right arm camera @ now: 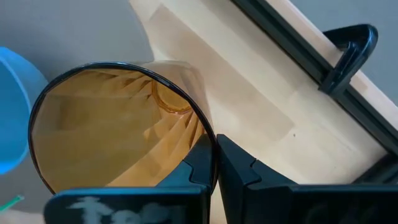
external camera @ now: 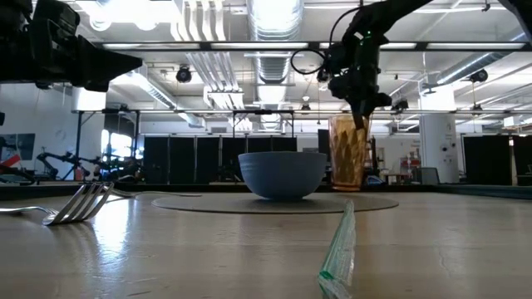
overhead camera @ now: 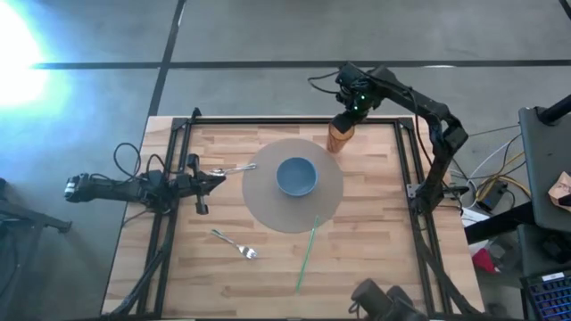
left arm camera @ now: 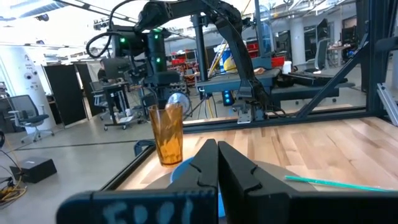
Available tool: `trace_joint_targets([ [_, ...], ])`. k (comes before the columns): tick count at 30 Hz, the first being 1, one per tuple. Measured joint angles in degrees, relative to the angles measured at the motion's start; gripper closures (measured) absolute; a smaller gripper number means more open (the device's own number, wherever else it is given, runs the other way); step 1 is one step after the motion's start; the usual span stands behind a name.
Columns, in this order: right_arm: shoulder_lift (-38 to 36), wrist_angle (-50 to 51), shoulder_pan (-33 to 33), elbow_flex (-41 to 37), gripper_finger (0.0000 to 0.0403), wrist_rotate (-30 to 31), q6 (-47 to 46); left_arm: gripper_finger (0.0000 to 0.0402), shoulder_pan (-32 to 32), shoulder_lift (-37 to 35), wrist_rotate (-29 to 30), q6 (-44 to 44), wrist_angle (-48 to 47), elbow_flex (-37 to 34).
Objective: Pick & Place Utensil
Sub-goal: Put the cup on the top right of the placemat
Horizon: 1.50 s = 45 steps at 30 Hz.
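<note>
An amber see-through cup (overhead camera: pixel 339 136) (external camera: pixel 347 154) stands upright at the far edge of a round grey mat (overhead camera: pixel 268 205). A blue bowl (overhead camera: pixel 296 176) sits in the mat's middle. My right gripper (overhead camera: pixel 350 114) (right arm camera: pixel 216 163) comes down on the cup's rim, shut on it; the cup shows nothing inside. My left gripper (overhead camera: pixel 214 177) (left arm camera: pixel 217 163) is shut and empty, raised above the table's left side. A spoon (overhead camera: pixel 235 168) lies just past its tips at the mat's left edge. A fork (overhead camera: pixel 236 243) (external camera: pixel 79 203) lies flat nearer the front. My right gripper pinches the cup's rim (right arm camera: pixel 210 138) on the side toward the table's far edge, one finger (right arm camera: pixel 189 167) inside the cup and the other outside. The fingers come from above, pointing down. The cup stands upright with its base on the table.
A green straw (overhead camera: pixel 307 254) (external camera: pixel 339 245) lies on the wood near the front, reaching up to the mat's near edge. A black frame rail (right arm camera: pixel 348 56) runs round the tabletop. Bare wood lies at the front left and along the right side.
</note>
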<state>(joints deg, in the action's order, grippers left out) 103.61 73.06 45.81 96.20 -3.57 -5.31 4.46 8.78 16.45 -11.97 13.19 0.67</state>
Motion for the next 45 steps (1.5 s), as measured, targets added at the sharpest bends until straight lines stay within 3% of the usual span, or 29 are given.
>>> trace_joint_targets([
  [27,0.4,-2.8,1.3,-2.8,0.0392,0.0,-0.5,0.0399,0.0,0.0,0.2,-2.9,0.1,0.0],
  [45,0.5,-3.2,1.3,-2.7,0.0328,0.9,-0.7,0.0399,0.0,0.0,0.2,-2.3,0.0,0.0],
])
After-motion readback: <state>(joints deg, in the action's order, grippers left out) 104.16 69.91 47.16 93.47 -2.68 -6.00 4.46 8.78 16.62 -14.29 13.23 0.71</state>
